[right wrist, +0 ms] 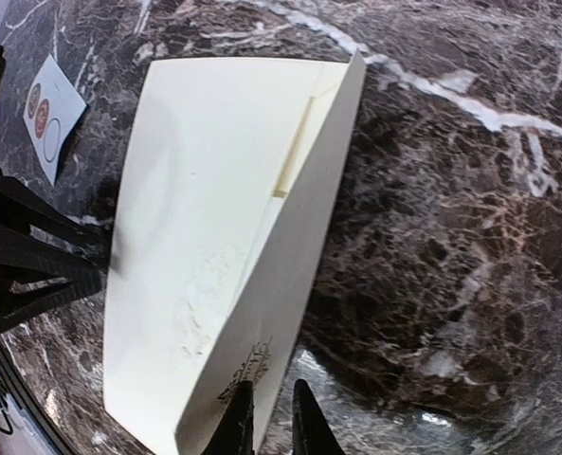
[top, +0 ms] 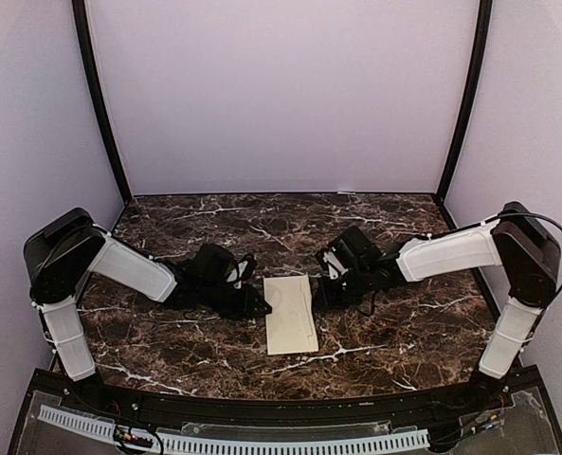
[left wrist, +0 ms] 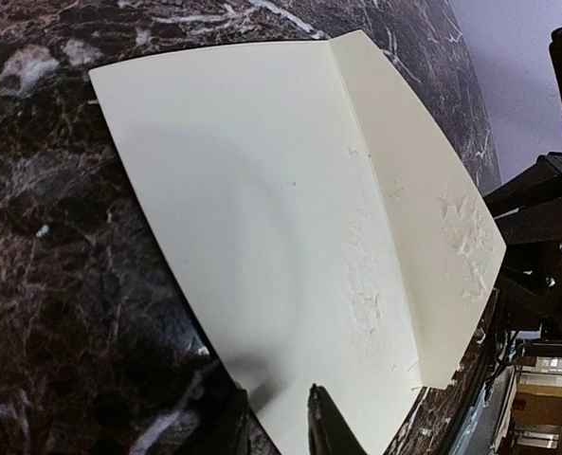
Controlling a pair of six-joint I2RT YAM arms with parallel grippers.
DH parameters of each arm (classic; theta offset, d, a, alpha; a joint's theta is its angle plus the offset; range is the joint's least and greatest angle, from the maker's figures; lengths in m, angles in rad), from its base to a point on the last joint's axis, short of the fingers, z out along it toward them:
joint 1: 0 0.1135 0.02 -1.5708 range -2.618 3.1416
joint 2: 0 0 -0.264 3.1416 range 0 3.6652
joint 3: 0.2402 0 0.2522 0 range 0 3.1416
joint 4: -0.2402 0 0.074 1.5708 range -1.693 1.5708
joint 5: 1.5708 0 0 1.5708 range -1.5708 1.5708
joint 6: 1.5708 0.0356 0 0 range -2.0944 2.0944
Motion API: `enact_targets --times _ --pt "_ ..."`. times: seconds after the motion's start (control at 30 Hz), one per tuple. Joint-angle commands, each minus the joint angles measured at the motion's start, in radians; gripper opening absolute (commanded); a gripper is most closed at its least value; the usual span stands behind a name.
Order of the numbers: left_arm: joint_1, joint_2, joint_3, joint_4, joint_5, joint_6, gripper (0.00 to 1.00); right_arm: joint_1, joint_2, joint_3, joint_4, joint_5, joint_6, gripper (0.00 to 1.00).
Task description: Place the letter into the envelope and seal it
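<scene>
Black two-finger left gripper (left wrist: 279, 409), jaws narrowly apart, sits at the left edge of a cream paper envelope (top: 290, 313) lying mid-way across the dark veined marble table (top: 404, 332). Opposite, the right gripper (right wrist: 271, 403), jaws likewise narrowly apart, is just outside the envelope's raised right flap (right wrist: 309, 209). A dark ornamental print (right wrist: 247, 365) shows beside these fingertips; it is on the envelope itself.

1. Dark brown marble-pattern table (top: 167, 351), white veins throughout.
2. Plain pale lilac walls (top: 281, 95) on three sides, with black posts (top: 99, 104) at the back corners.
3. White slotted strip (top: 262, 444) along the near edge.
4. Small white card (right wrist: 51, 116) with round marks, flat on the table.
</scene>
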Motion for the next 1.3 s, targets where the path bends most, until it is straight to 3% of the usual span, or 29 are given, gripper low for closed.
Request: enact_targets --times 0.0,0.63,1.27 --pt "0.003 0.010 0.005 -0.013 0.009 0.013 0.21 0.023 0.036 0.036 0.097 -0.054 0.021 0.11" --pt "0.002 0.011 0.000 0.000 0.022 0.012 0.20 0.058 0.169 0.073 0.113 -0.097 0.036 0.03" --pt "-0.028 -0.084 0.054 0.004 -0.018 0.009 0.25 0.057 0.171 0.049 0.092 -0.074 0.051 0.02"
